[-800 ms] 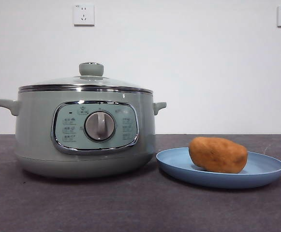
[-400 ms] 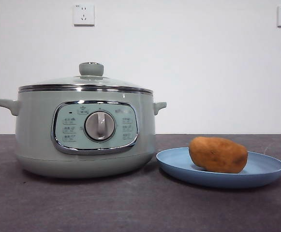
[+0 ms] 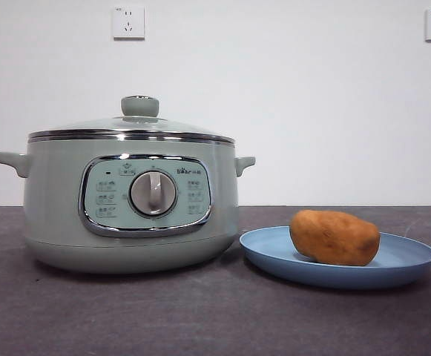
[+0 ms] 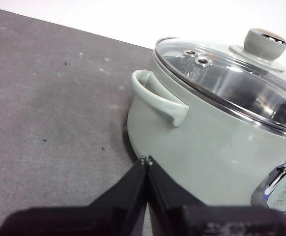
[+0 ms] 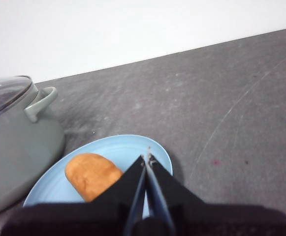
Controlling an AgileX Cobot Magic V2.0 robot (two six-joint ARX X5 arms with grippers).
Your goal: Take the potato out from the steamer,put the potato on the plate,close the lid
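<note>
The orange-brown potato point(image 3: 334, 237) lies on the light-blue plate point(image 3: 408, 261), to the right of the sage-green steamer point(image 3: 52, 215). The glass lid point(image 3: 139, 122) with its green knob sits shut on the steamer. My left gripper point(image 4: 146, 161) is shut and empty, beside the steamer point(image 4: 211, 152) near its side handle, with the lid point(image 4: 231, 73) in sight. My right gripper point(image 5: 147, 158) is shut and empty, held back in front of the plate point(image 5: 128, 147). Neither arm shows in the front view.
The dark grey tabletop point(image 3: 200, 319) runs back to a white wall with two sockets point(image 3: 128, 22). The plate's rim lies close to the steamer's base. The steamer's second handle point(image 5: 42, 103) shows in the right wrist view.
</note>
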